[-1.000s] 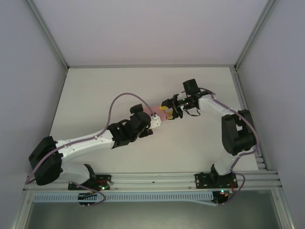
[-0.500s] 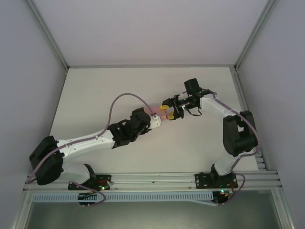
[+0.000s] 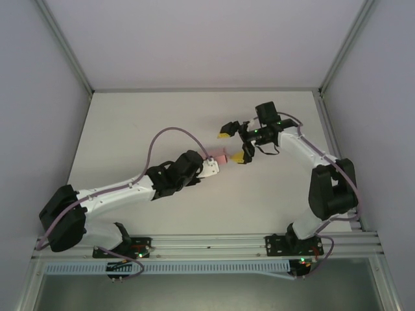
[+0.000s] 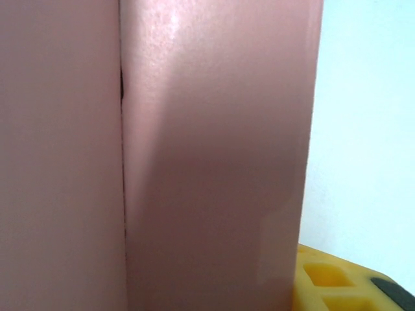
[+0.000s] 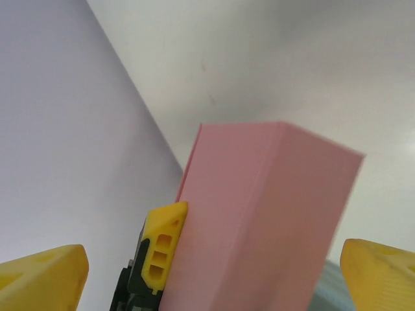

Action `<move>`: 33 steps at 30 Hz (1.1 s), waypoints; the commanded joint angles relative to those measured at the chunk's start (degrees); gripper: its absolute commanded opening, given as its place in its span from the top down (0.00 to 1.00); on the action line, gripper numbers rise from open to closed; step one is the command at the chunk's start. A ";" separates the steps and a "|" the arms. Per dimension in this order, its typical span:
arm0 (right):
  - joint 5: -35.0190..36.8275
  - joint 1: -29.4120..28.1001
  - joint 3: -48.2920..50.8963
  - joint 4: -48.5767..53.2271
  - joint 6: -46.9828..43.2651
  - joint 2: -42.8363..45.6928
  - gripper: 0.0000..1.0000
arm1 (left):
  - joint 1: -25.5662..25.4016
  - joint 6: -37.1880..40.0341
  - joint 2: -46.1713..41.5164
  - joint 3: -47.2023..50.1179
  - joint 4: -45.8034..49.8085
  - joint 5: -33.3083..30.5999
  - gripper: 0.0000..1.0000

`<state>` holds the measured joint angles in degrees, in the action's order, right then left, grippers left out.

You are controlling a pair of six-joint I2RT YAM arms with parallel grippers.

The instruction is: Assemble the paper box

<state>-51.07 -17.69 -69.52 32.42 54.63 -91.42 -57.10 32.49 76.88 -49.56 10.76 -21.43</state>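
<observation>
Nearest the arm bases, the left arm (image 3: 110, 197) reaches up across the table (image 3: 130, 123) to the paper box (image 3: 224, 157), and its left gripper (image 3: 216, 162) sits on the box's near-left end. A second ago those jaws stood wide around the box; now they have clenched on it. From the right wrist, one of the left gripper's yellow fingers (image 5: 162, 246) is pressed flat against the pink side, and from the left wrist the card fills the frame with a yellow pad (image 4: 327, 278) at its lower corner.

The box itself is a folded pink rectangular shape, with a seam running down one face in the left wrist view. It sits mid-table between the two grippers. It is lifted, not resting on the surface.

Beyond the box, on its far-right side, the right gripper (image 3: 233, 146) has let go. It was clamped on the box a second ago; its yellow fingertips (image 5: 39, 272) now stand spread wide, one on either side of the box's far end and clear of the card.

So this reads as a handover: the left arm now carries the box alone, and the right is free, probably to regrip or press down whatever flap is not yet closed
</observation>
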 commanded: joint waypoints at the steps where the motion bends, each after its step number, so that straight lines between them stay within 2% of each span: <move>1: 14.91 3.02 -0.72 5.00 -7.29 5.70 0.00 | 3.33 -2.00 -2.56 -2.06 7.20 9.19 0.57; 4: 28.16 3.28 -0.47 0.97 -16.81 12.26 0.00 | 6.86 -0.26 -1.79 -3.41 14.07 20.18 0.53; 6: 31.87 3.70 3.18 -6.38 -23.75 17.31 0.00 | 9.48 1.05 -0.58 -4.18 16.02 25.72 0.51; 9: 24.16 3.99 10.18 -19.16 -30.87 22.49 0.00 | 12.70 0.82 2.03 -6.56 17.58 28.10 0.51; 11: 18.28 4.01 11.49 -21.65 -33.15 23.21 0.00 | 13.68 1.17 4.22 -8.78 20.32 29.40 0.52; 15: 10.49 3.54 9.50 -16.28 -41.43 21.30 0.00 | 14.63 1.13 9.15 -12.12 23.42 29.08 0.51; 18: 9.46 1.92 9.92 -14.24 -47.07 20.76 0.00 | 15.25 1.27 12.82 -13.56 25.23 29.03 0.49; 22: 14.54 -2.87 9.03 -8.88 -54.55 18.69 0.01 | 15.34 1.38 15.81 -14.45 25.82 28.96 0.47; 27: 19.21 -8.70 6.60 -4.01 -58.67 11.80 0.13 | 15.39 1.51 16.98 -14.75 25.55 29.08 0.46; 33: 22.50 -11.79 3.28 -3.33 -59.55 4.76 0.25 | 15.39 1.58 17.07 -14.60 25.07 29.34 0.46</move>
<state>-31.42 -28.56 -63.33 27.22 -2.17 -85.25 -42.09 33.23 92.79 -63.29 34.15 6.26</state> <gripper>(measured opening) 0.765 0.540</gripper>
